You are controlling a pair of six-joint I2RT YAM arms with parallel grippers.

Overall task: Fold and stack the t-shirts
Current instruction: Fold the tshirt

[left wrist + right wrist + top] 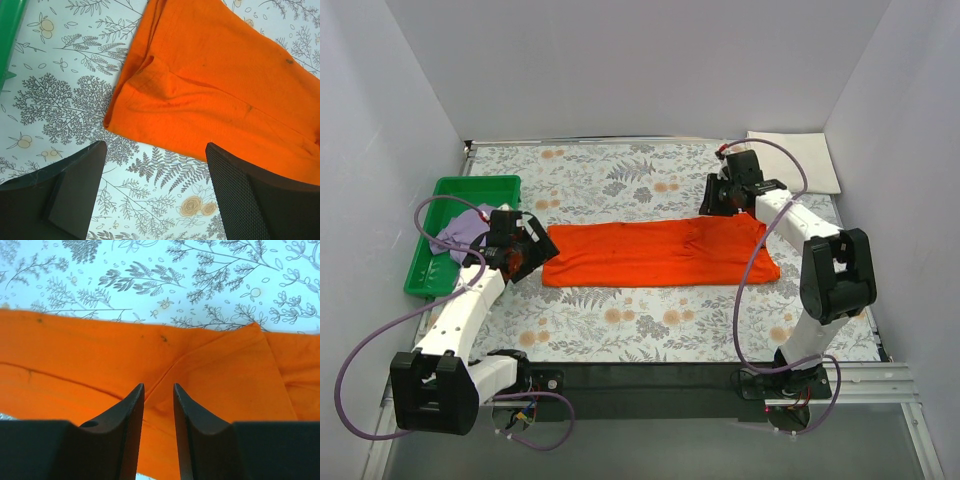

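Observation:
The bright orange t-shirt (660,255) lies folded into a long band across the middle of the table. My left gripper (525,250) is wide open and empty (156,170), low over the bare table just off the shirt's left end (210,85). My right gripper (720,195) hangs over the shirt's far edge near its right end. Its jaws (159,387) stand only a narrow gap apart, just above a crease in the orange cloth (100,355), holding nothing. The pale lilac t-shirt (460,232) lies crumpled in the green tray. The cream-white t-shirt (800,160) lies flat at the back right.
The green plastic tray (470,190) stands at the left edge of the table, and its corner shows in the left wrist view (10,30). The floral tablecloth (620,180) covers the table. White walls close in the back and both sides.

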